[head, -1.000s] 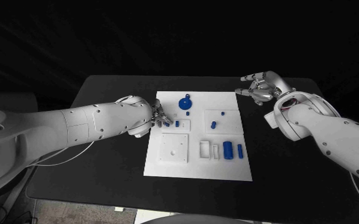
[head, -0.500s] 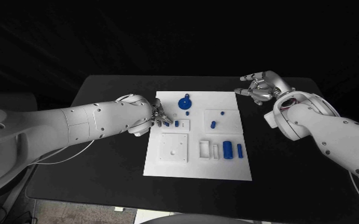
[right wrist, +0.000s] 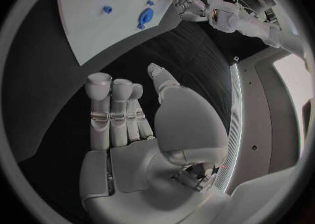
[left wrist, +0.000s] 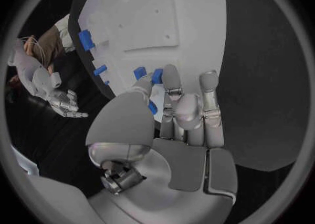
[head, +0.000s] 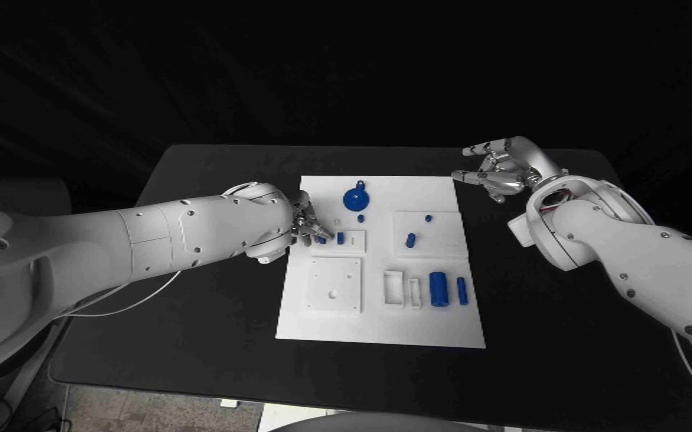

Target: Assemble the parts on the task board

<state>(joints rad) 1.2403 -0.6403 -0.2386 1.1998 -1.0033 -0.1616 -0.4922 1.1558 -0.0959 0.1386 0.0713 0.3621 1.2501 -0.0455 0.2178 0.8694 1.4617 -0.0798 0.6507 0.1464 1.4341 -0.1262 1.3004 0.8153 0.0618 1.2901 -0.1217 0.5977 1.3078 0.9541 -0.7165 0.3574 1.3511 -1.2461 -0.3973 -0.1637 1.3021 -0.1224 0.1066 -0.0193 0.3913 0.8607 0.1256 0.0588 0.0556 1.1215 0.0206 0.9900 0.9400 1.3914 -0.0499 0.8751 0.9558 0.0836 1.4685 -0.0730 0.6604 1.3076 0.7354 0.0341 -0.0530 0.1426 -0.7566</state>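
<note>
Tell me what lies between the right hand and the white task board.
Only bare black table lies there. In the head view the right hand hangs empty off the far right corner of the white task board, clear of its edge.

Left hand [head: 296,224] crowds the board's [head: 378,322] left edge, but the bench [head: 216,332] all around it is wide open.

The white task board [head: 378,327] lies flat in the middle of the black bench [head: 216,332]. Blue parts sit on it: a round piece [head: 356,197] near the far edge, a peg [head: 411,241] mid-board, two cylinders [head: 440,287] on their sides near the right edge.
</note>
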